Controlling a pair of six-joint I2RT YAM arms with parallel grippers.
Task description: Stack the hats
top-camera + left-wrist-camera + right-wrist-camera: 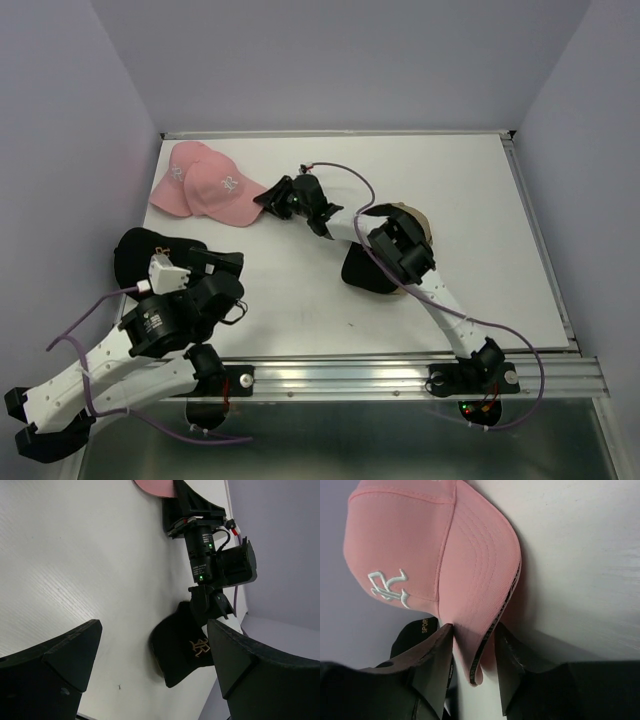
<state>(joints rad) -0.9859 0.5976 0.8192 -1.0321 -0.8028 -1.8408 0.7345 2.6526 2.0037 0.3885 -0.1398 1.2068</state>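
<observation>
White table; 2 pink caps overlap at its far-left corner; 1 black cap lies under the left arm; second black cap and tan cap lie by the right arm. Right gripper pinches the nearer pink cap's brim; left gripper gapes, empty. We judge: lift slowly, brim level, so the cap beneath isn't dragged.

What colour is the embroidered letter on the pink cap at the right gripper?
White, on the pink cap; clearest in the right wrist view.
</observation>
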